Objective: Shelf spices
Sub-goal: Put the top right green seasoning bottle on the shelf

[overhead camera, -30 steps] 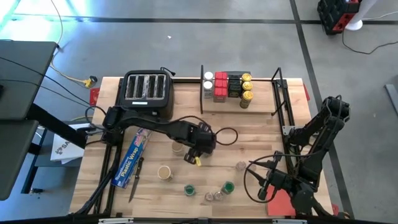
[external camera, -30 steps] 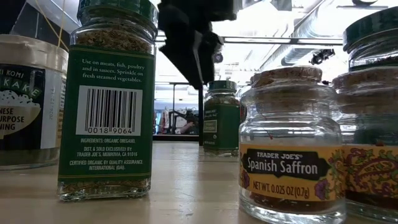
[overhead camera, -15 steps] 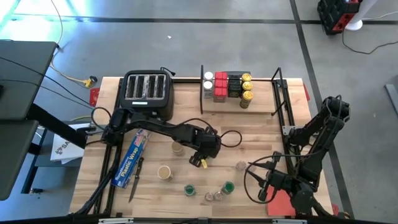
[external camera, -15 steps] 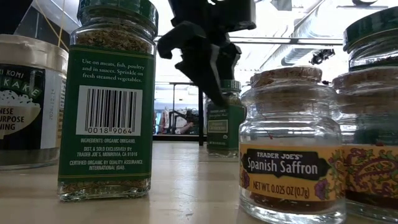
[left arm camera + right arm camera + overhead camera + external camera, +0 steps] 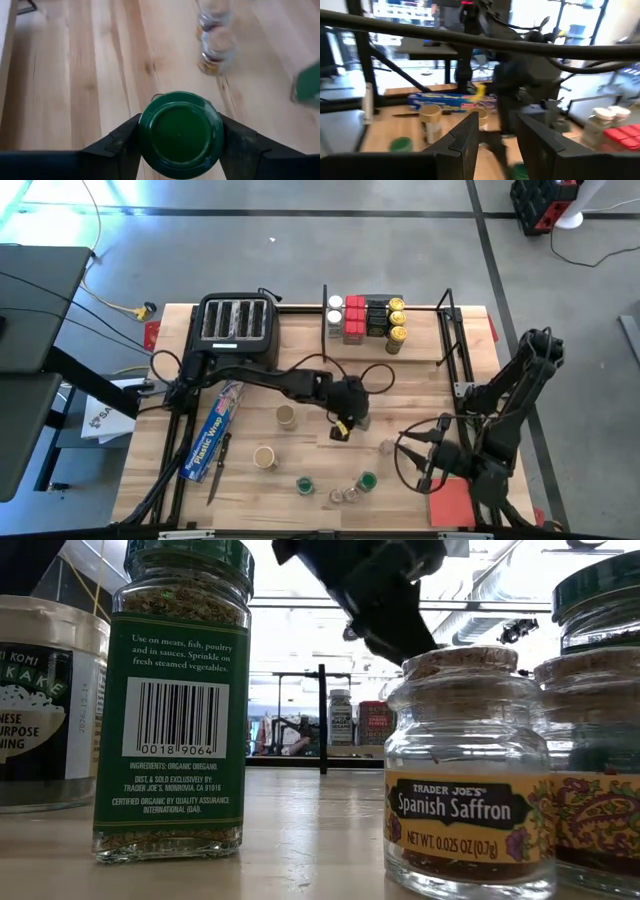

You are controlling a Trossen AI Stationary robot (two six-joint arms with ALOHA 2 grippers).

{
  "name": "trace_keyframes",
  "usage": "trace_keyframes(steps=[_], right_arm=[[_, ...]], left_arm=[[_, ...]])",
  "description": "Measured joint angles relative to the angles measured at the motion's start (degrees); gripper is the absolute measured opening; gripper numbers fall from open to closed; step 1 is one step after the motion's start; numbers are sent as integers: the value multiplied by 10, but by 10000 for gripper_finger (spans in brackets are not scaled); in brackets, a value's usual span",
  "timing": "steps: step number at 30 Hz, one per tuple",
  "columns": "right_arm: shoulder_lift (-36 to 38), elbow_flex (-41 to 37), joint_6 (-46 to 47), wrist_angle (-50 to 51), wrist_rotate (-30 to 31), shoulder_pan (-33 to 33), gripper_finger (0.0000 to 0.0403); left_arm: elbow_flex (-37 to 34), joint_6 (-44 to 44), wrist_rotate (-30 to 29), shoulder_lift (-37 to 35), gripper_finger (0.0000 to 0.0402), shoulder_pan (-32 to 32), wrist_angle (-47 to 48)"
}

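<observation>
We have the left hand (image 5: 180, 137) clenched on a green-lidded spice jar (image 5: 180, 132), fingers (image 5: 115, 145) pressed against opposite sides just under the lid. In the high view this hand (image 5: 350, 418) sits mid-desk (image 5: 420, 405), between the loose jars at the front and the shelf (image 5: 420, 350) at the back; whether the jar rides clear of the wood we cannot tell.

Handling, our judgement: a small glass jar of dried herbs should be light and rigid, but glass is slick and breakable. The grip near the lid looks sound, since the lid's rim gives a lip against slipping. Squeeze need only be moderate. We would keep it upright and set it down gently, as a knock against the tins could topple them.

The shelf already carries white-lidded jars (image 5: 335, 310), red tins (image 5: 355, 320), black boxes (image 5: 377, 318) and yellow-lidded jars (image 5: 397, 322) in a tight cluster, so free board lies to the right.

Still on the desk: two tan-lidded jars (image 5: 285, 415), two green-lidded jars (image 5: 305, 484), and small clear jars (image 5: 343, 495). The low view shows a cork-topped Spanish Saffron jar (image 5: 468, 775), tiny and likely the most fragile; take it around the body.

The right hand (image 5: 497, 137) hangs released near the desk's front right corner, waiting.
</observation>
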State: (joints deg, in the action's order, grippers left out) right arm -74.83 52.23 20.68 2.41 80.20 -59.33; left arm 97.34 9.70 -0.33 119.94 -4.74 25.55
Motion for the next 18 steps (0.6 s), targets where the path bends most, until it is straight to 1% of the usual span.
trace_keyframes(steps=[5,8,10,12,16,18], right_arm=[[33,0,28,11,-65,19,121],[48,0,79,48,-77,37,121],[59,1,135,97,-79,44,121],[73,1,201,160,-97,54,121],[101,1,337,288,-165,87,121],[107,0,374,345,-202,108,121]], left_arm=[[2,-54,14,32,210,22,-98],[7,-81,16,50,212,32,-134],[7,-95,4,55,213,34,-144],[7,-105,-2,56,213,39,-142],[7,-92,-6,56,220,44,-149],[7,-99,6,56,229,49,-158]])
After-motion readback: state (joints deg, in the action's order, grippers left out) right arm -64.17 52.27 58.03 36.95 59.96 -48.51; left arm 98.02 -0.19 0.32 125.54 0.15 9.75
